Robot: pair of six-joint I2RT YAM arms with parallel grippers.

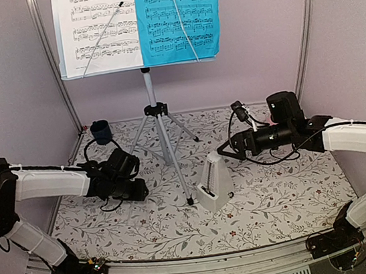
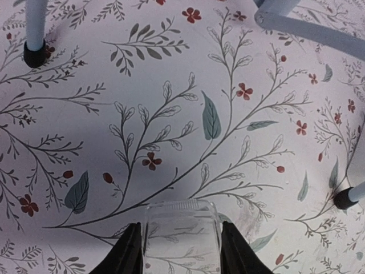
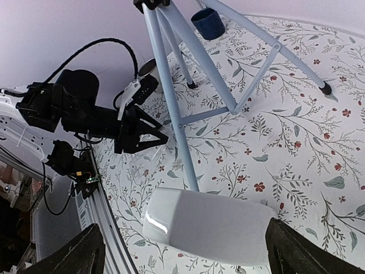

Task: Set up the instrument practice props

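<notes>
Judging setup nearly done: music stand (image 1: 154, 107) upright, back centre; white music sheet (image 1: 98, 26), blue music sheet (image 1: 177, 16) side by side on tray (image 1: 137, 67); metronome (image 1: 214, 185) standing just beside front leg (image 1: 177, 171). Left gripper (image 2: 179, 254) holding clear object, right gripper (image 1: 225, 150) spread, empty. Nothing else obvious left.

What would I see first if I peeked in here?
The tall stand at the back middle, holding a white sheet and a bright blue sheet side by side. Below it, a white metronome sits on the flowery mat, close beside the stand's front leg.
</notes>
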